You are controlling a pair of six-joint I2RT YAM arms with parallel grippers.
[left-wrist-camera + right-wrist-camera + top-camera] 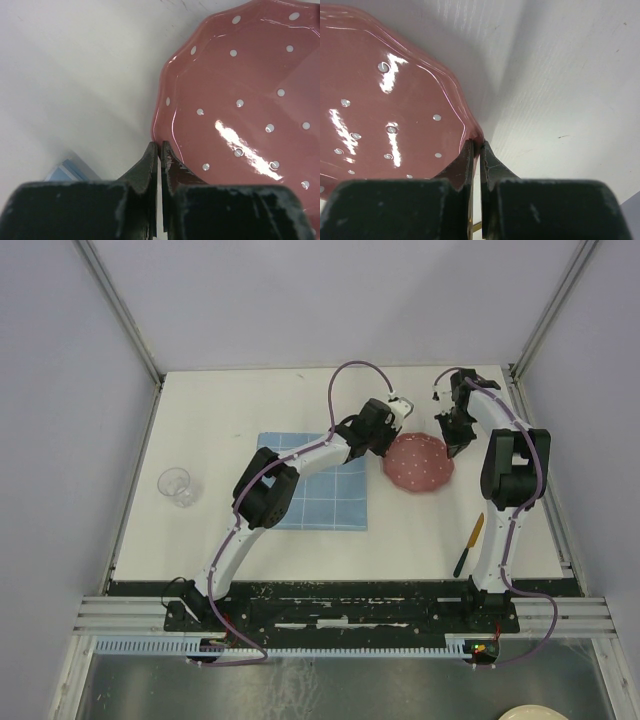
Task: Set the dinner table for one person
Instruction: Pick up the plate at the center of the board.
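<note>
Matte white square table (pixel 250 530) spans the whole workspace under both arms. On its far right part sits a scalloped pink ceramic plate with white dots (pixel 418 465), just right of a blue grid-patterned cloth placemat (pixel 335 495). The left pincer (pixel 160 150) is closed to a thin slit, nipping the plate's left rim. The right pincer (pixel 477 147) is equally narrow on the opposite rim. A clear glass tumbler (pixel 177 485) stands far left. A yellow-bladed knife (pixel 470 543) lies near right.

On the dinner table (pixel 220 400): glass (pixel 176 486) left of placemat (pixel 330 502), plate (pixel 420 465) right, knife (pixel 469 544) right and nearer.
</note>
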